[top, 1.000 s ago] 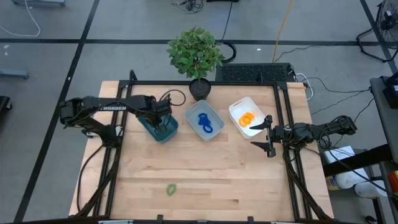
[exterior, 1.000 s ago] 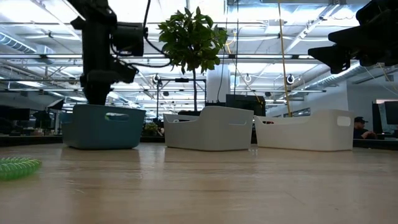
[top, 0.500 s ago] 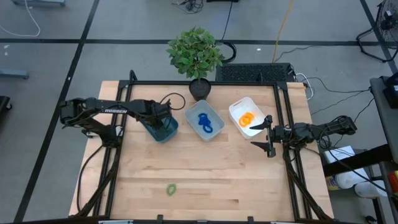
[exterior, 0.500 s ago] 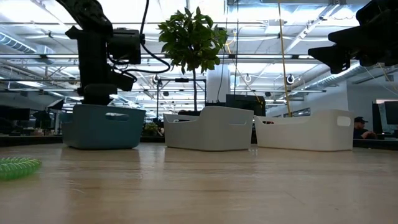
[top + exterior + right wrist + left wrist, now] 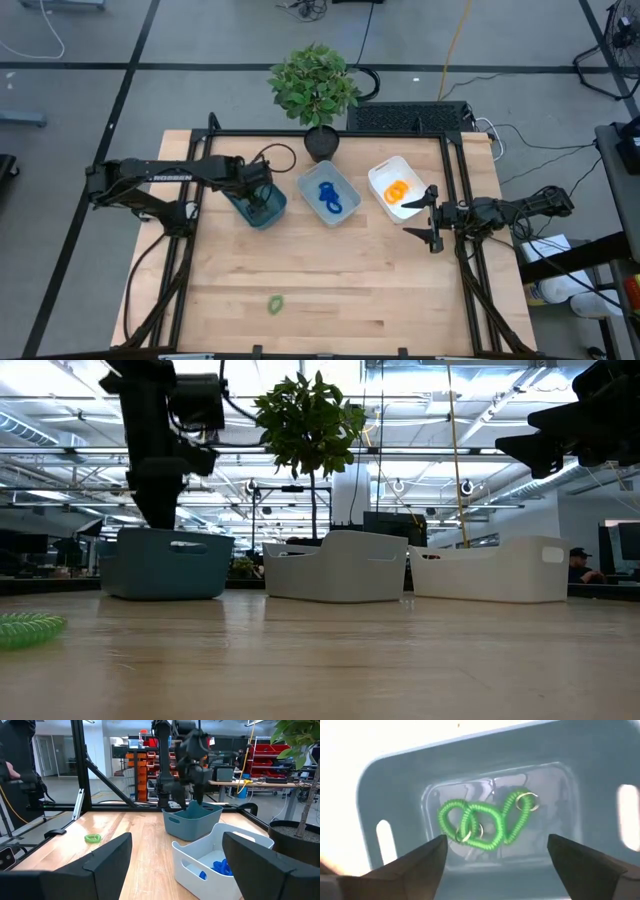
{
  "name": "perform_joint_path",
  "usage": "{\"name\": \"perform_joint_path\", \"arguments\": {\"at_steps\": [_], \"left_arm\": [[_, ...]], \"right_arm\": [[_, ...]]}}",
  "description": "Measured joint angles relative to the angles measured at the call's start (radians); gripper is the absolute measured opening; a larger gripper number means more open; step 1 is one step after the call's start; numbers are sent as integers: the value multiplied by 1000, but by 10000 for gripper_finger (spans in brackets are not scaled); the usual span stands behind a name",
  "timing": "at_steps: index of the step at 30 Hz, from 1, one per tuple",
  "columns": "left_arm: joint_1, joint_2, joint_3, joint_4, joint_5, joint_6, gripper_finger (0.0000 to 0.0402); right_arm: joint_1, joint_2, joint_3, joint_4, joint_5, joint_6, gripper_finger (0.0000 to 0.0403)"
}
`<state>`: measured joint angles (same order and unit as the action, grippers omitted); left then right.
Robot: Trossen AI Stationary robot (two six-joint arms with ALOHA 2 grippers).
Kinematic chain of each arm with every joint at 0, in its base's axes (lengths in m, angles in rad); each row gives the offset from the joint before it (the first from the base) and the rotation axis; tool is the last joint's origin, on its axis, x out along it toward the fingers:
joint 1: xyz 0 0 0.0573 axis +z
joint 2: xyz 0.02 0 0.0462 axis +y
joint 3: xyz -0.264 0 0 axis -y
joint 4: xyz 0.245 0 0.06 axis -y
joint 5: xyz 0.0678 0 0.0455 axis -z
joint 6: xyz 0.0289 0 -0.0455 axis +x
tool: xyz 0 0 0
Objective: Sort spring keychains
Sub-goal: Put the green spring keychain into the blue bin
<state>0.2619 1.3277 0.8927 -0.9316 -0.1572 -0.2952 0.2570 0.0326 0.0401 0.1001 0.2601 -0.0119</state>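
Green spring keychains [image 5: 485, 822] lie tangled on the floor of the teal bin [image 5: 262, 207]. My left gripper [image 5: 495, 845] hangs open above them, over the bin's mouth, with nothing between its fingers. Another green keychain [image 5: 275, 303] lies alone on the table near its front edge. Blue keychains [image 5: 328, 198] lie in the middle bin and orange ones [image 5: 397, 190] in the white bin. My right gripper [image 5: 432, 222] waits open beside the white bin, toward the table's right edge.
The three bins stand in a row across the table's far half. A potted plant [image 5: 315, 90] stands behind them. A black frame [image 5: 455, 200] runs round the table. Bare wood [image 5: 350, 280] stretches between the bins and the lone green keychain.
My left gripper has risen a little over the teal bin, staying above it. My right arm has kept still.
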Motion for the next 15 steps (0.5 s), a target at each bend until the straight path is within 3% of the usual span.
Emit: {"name": "perform_joint_path", "arguments": {"at_steps": [9,15], "left_arm": [[-126,-22,179,-223,1,-153,376],[-283,-22,248,-249,2,-266,376]], "right_arm": [[0,0,0,0,0,0,297],[0,0,0,0,0,0,297]]}}
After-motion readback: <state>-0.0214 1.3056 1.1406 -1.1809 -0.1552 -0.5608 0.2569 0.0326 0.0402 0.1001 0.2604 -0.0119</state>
